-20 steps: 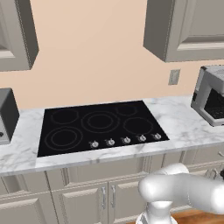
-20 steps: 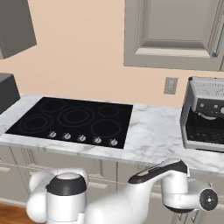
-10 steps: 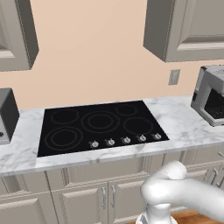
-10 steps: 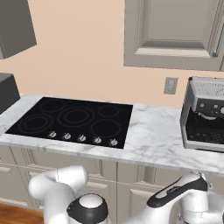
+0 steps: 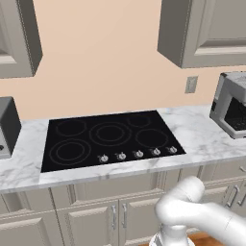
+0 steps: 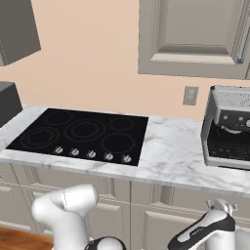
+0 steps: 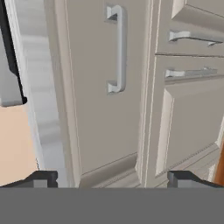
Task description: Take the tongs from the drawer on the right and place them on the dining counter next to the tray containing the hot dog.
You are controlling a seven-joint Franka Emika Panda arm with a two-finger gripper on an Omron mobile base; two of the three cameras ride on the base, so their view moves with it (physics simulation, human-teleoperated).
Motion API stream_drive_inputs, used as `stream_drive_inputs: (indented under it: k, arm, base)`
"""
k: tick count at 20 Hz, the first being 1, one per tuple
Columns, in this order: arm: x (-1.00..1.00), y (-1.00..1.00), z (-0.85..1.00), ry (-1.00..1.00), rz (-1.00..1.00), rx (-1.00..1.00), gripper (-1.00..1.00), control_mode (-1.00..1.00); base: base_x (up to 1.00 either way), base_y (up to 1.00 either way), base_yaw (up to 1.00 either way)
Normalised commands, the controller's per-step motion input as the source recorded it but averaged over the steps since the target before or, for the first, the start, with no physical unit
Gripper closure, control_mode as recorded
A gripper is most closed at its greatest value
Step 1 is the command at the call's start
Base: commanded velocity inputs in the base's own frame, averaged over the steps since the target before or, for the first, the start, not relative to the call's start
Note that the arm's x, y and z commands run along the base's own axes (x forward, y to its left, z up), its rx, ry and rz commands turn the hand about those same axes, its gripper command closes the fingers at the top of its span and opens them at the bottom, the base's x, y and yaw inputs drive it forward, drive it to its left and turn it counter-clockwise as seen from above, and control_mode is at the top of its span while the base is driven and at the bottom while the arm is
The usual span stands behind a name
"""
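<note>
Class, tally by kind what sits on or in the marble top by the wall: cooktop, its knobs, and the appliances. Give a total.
Cooktop: 1
Knobs: 5
Coffee machine: 1
Grey appliance: 1
Total: 8

base views: behind arm, share cooktop (image 5: 111, 138) | hand view: close on drawer front (image 7: 100, 87)

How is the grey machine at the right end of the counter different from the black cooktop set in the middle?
The coffee machine stands tall and boxy on the marble counter; the cooktop lies flat, sunk into it. The machine is silver-grey with a dark front recess; the cooktop is glossy black with ring markings and a row of small knobs along its front edge. Both sit on the same counter against the peach wall.
</note>
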Motion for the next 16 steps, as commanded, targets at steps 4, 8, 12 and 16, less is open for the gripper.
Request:
stream_drive_inputs:
  k: [4,8,12,16]
  arm:
    - [0.32,0.00,-0.24,-0.04,-0.12,0.10,-1.00,-1.00]
    - [0.37,0.00,-0.24,-0.08,-0.11,0.07,-1.00,-1.00]
    - [0.42,0.00,-0.34,-0.09,-0.08,0.03,-1.00,-1.00]
    - [0.47,0.00,-0.38,-0.10,-0.07,0.00,-1.00,-1.00]
  base:
    - [0.00,0.00,0.00]
    - [0.00,0.00,0.00]
    - [0.00,0.00,0.00]
    - [0.00,0.00,0.00]
